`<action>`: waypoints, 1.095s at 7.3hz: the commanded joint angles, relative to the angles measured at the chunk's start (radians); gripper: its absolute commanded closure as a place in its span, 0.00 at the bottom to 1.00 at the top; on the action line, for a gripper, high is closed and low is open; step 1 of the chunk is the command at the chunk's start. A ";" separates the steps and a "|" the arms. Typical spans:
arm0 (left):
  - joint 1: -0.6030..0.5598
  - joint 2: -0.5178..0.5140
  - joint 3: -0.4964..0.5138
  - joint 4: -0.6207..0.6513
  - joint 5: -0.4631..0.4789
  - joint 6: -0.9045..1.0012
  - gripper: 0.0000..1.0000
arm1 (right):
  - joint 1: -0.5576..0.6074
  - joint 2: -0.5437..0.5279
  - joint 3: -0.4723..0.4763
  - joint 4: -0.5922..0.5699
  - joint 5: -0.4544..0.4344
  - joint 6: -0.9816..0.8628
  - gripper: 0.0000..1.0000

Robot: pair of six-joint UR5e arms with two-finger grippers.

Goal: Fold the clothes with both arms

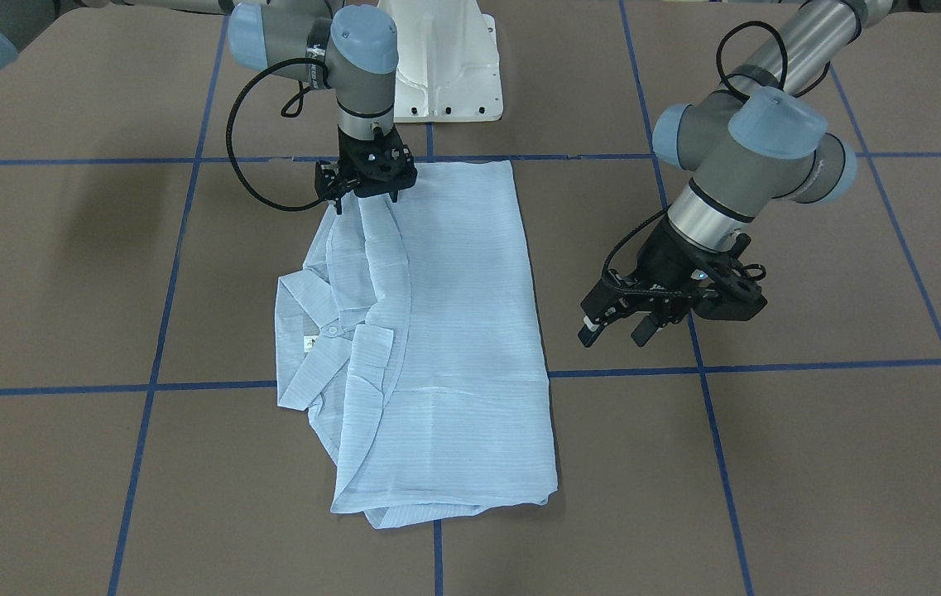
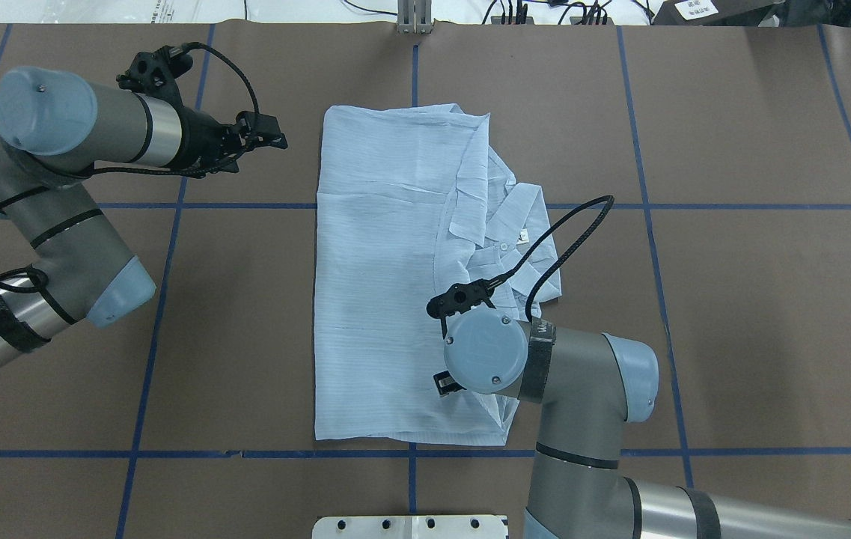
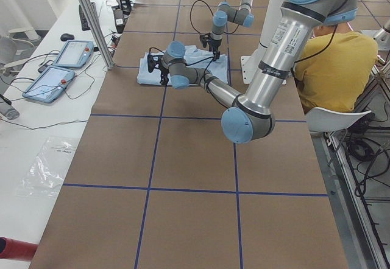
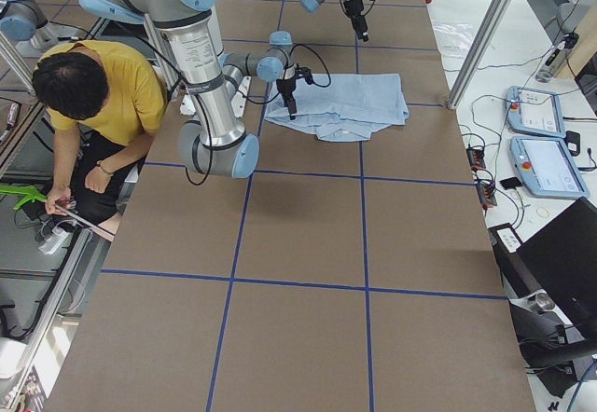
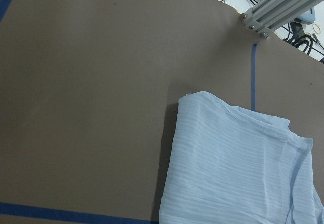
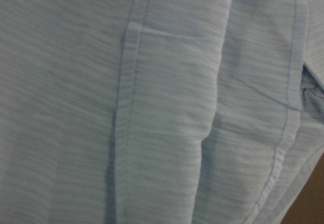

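The pale-blue striped shirt (image 1: 453,331) lies folded into a long rectangle in the middle of the table, also in the overhead view (image 2: 380,299). Its collar with the white label (image 1: 313,331) sticks out on one side. My right gripper (image 1: 366,203) points straight down on the shirt's corner nearest my base, fingers spread with fabric between them. Its wrist view shows only close-up cloth (image 6: 152,107). My left gripper (image 1: 617,333) is open and empty, hovering off the shirt's other long side, as the overhead view (image 2: 272,138) shows. Its camera sees the shirt's far corner (image 5: 233,168).
The white pedestal base (image 1: 445,74) stands just behind the shirt. Blue tape lines (image 1: 768,364) grid the brown table. An aluminium post (image 5: 283,3) stands at the far edge. A person in yellow (image 4: 93,104) sits beside my base. Two tablets (image 3: 61,62) lie on the side bench.
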 commanded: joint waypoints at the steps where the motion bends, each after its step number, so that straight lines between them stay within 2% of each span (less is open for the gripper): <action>1: -0.002 0.000 -0.004 0.000 -0.002 -0.002 0.02 | 0.026 -0.024 0.007 -0.014 0.008 -0.006 0.00; 2: -0.002 0.000 -0.010 0.000 -0.002 -0.002 0.02 | 0.041 -0.082 0.060 -0.017 0.011 -0.014 0.00; 4: -0.009 0.000 -0.020 0.000 -0.012 -0.002 0.02 | 0.053 -0.285 0.251 -0.017 0.011 -0.017 0.00; 5: -0.010 0.000 -0.021 0.002 -0.014 -0.002 0.02 | 0.047 -0.333 0.311 -0.047 0.011 -0.016 0.00; 7: -0.010 -0.002 -0.068 0.072 -0.015 -0.002 0.02 | 0.035 -0.302 0.306 -0.070 0.008 0.001 0.00; 8: -0.015 0.001 -0.095 0.090 -0.017 0.000 0.02 | 0.030 -0.247 0.272 -0.070 0.007 0.001 0.00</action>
